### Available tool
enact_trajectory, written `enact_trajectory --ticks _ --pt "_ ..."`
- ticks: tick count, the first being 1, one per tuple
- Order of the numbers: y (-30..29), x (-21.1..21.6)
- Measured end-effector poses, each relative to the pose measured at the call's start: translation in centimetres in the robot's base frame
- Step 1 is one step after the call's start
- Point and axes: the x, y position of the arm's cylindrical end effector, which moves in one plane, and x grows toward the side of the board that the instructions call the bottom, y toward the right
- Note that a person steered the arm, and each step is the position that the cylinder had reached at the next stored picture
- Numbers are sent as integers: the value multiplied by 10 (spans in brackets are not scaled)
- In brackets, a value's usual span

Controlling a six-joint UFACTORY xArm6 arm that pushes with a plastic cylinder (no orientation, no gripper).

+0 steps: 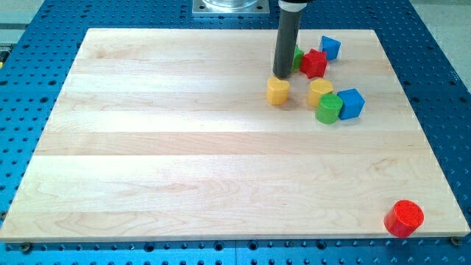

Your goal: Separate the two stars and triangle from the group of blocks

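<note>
My tip point(282, 75) stands near the view's top, just above a yellow block point(277, 91) and left of the group. A green block point(297, 58) is partly hidden behind the rod. A red star-like block point(314, 64) sits right of it. A blue block point(330, 47), possibly a triangle, lies at the top right of the group. Below are another yellow block point(319, 92), a green round block point(328, 109) and a blue cube point(351, 103), touching one another.
A red cylinder point(404, 218) stands alone near the board's bottom right corner. The wooden board point(184, 147) rests on a blue perforated table. The arm's metal base point(229, 6) sits at the view's top.
</note>
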Motion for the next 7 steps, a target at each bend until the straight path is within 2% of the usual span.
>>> enact_trajectory --ticks 2,4,5,6,7 --pt "53 -1" --pt "12 -5" --pt "-54 -10" --pt "-17 -72" --pt "2 -69"
